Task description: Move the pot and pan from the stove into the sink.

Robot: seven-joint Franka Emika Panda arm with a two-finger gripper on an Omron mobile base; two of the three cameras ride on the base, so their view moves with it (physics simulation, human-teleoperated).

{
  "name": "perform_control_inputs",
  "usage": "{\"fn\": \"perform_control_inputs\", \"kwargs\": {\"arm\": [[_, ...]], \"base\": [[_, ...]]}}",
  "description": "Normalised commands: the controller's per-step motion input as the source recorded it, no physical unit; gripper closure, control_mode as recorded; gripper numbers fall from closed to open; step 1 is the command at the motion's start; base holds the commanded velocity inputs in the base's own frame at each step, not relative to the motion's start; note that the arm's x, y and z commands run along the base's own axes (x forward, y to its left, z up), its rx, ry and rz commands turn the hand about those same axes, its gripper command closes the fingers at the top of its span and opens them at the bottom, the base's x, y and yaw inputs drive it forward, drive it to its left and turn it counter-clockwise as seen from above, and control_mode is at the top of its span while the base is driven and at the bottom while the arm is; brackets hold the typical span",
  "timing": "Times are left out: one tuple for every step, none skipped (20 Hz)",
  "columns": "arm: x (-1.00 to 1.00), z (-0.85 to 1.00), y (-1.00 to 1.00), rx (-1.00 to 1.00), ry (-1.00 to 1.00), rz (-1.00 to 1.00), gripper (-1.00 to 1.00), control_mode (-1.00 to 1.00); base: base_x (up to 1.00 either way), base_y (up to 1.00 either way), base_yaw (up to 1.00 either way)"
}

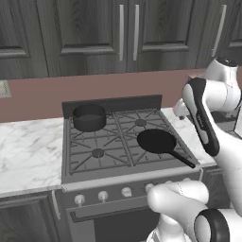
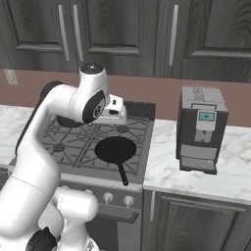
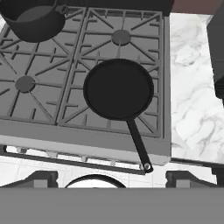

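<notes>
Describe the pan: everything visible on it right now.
The pan is a flat, shallow, round black frying pan, matte and empty, sitting level on the front right grate of the stove. Its long straight handle points toward the stove's front right corner, ending in a small hanging loop past the edge. Nothing else touches it.

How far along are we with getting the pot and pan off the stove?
Nothing looks done yet. The pot sits on the back left burner of the stove, and the pan rests on the front right grate, handle pointing toward the front edge. The gripper hangs open above the stove front, holding nothing. Both pieces have yet to be picked up and carried over; the sink is not in these views.
</notes>
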Motion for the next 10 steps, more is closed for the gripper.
{"fn": "perform_control_inputs", "kwargs": {"arm": [[-0.37,-0.11,-0.65,0.02,-0.07,0.04,-1.0,-1.0],[-0.35,-0.11,-0.62,0.02,-0.07,0.04,-1.0,-1.0],[-0.29,-0.13,-0.53,0.0,-0.07,0.06,-1.0,-1.0],[-0.21,-0.14,-0.41,0.0,-0.06,0.08,-1.0,-1.0],[-0.13,-0.1,-0.26,0.0,-0.06,0.08,-1.0,-1.0],[-0.08,-0.03,-0.18,0.0,-0.07,0.08,-1.0,-1.0],[0.0,0.0,0.0,0.0,-0.02,0.01,-1.0,-1.0],[0.0,0.0,0.0,0.0,0.0,0.0,-1.0,-1.0],[0.0,0.0,0.0,0.0,-0.01,0.0,-1.0,-1.0],[-0.04,0.0,0.0,0.0,-0.03,0.0,-1.0,-1.0]], "base": [[0.0,0.0,0.0],[0.0,0.0,0.0],[0.0,0.0,0.0],[0.0,0.0,0.0],[0.0,0.0,0.0],[0.0,0.0,0.0],[0.0,0.0,0.0],[0.0,0.0,0.0],[0.0,0.0,0.0],[0.0,0.0,0.0]]}}
